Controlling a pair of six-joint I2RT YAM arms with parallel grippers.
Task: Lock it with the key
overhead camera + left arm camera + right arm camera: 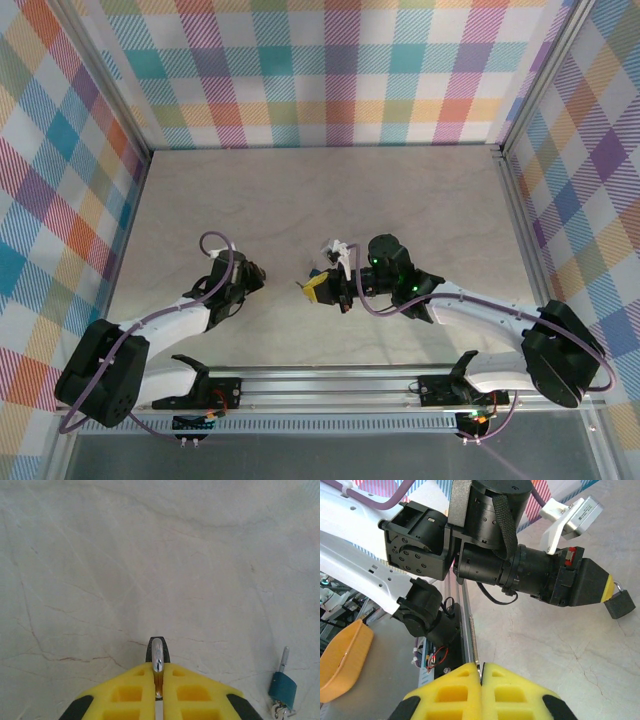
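My left gripper [256, 272] is shut on the silver shackle of a black padlock [165, 654], whose body pokes out just past the yellow fingertips [145, 672]. In the right wrist view the padlock [620, 605] hangs from the left gripper's tip [606, 587] above the table. My right gripper [310, 287] sits a short way right of the left one, pointing at it. It is shut on a thin silver blade seen edge-on, the key [480, 670]. A blue padlock with a ring [282, 687] shows low right in the left wrist view.
The pale marble tabletop [330, 200] is walled by plaid panels on three sides. An aluminium rail [330, 378] with both arm bases runs along the near edge. An orange dish [340, 665] sits beyond that rail, off the table.
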